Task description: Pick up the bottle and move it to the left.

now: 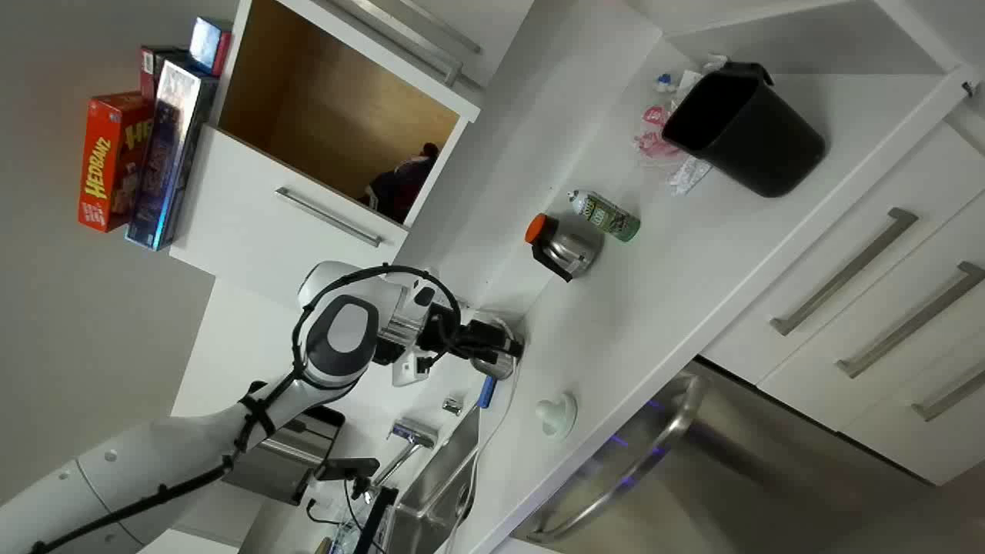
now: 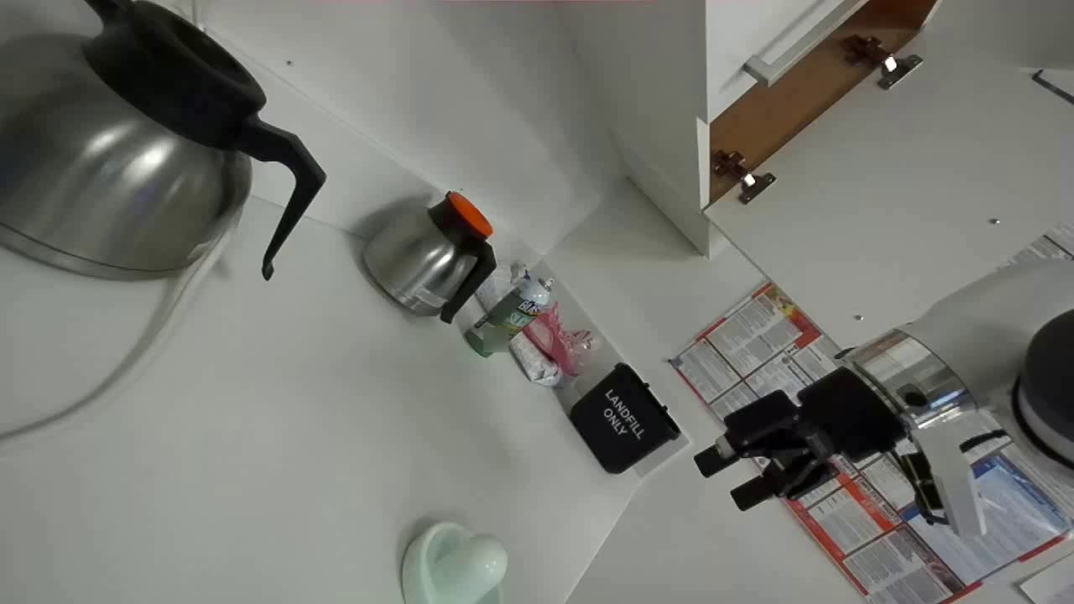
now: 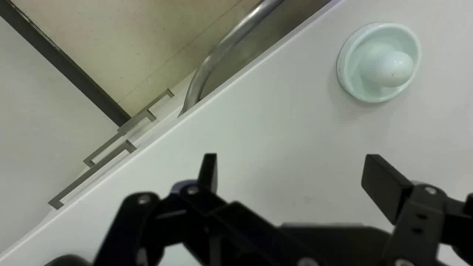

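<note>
The bottle is a stubby steel carafe [image 1: 573, 248] with an orange-red cap and a black handle. It stands upright on the white counter near the back wall, and it also shows in an exterior view [image 2: 411, 260]. It is out of the wrist view. My gripper [image 1: 515, 348] is held in the air, well apart from the bottle, and it also shows in an exterior view [image 2: 732, 480]. In the wrist view the gripper's fingers [image 3: 290, 162] are spread wide with only the counter surface between them.
A green spray can [image 1: 608, 217] stands close beside the bottle. A pink-and-white wrapper [image 1: 658, 142] and a black bin [image 1: 777, 146] are farther along. A pale round knobbed piece [image 3: 378, 62] lies near the counter's front edge. Another larger steel carafe [image 2: 117, 168] stands near a white cable [image 2: 101, 394].
</note>
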